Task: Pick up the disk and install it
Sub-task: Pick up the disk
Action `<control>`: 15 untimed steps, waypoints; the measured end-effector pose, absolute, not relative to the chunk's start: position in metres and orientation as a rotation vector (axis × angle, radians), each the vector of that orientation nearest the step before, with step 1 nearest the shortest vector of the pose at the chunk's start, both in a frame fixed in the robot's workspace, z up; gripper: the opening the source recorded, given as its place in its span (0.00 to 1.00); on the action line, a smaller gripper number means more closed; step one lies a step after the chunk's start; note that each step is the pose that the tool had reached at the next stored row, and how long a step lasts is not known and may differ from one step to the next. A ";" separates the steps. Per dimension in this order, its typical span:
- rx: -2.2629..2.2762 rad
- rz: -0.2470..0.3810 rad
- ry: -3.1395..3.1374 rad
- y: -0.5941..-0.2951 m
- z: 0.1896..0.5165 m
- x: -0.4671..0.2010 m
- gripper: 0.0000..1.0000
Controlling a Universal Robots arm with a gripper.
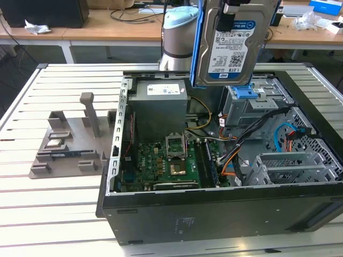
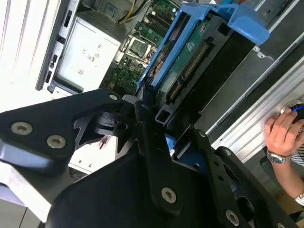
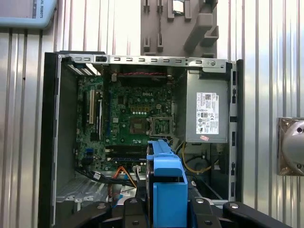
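Note:
The disk (image 1: 229, 43), a silver hard drive with a white-and-blue label and blue side rails, hangs upright in the air above the back of the open computer case (image 1: 214, 214). My gripper (image 1: 236, 6) is shut on its upper end at the top of the exterior view. In the second wrist view the black fingers (image 2: 147, 142) clamp the disk (image 2: 190, 71), whose green circuit side shows. In the first wrist view the disk's blue rail (image 3: 167, 185) sits edge-on between the fingers (image 3: 130, 211), above the case's drive-bay corner.
Inside the case are a green motherboard (image 1: 166, 160), a grey power-supply box (image 1: 161, 104), orange and blue cables, and a drive cage with a blue latch (image 1: 246, 96). A grey fixture (image 1: 69, 144) stands on the slatted table at the exterior view's left. A person's hand (image 2: 285, 133) rests beside the case.

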State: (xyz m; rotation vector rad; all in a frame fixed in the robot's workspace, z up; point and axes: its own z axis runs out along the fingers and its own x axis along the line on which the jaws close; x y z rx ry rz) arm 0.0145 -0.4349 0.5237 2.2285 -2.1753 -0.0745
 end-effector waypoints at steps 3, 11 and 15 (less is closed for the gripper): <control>2.229 -0.075 -2.175 -0.440 0.524 0.014 0.36; 2.228 -0.075 -2.175 -0.457 0.524 0.014 0.36; 2.229 -0.075 -2.175 -0.461 0.524 0.014 0.36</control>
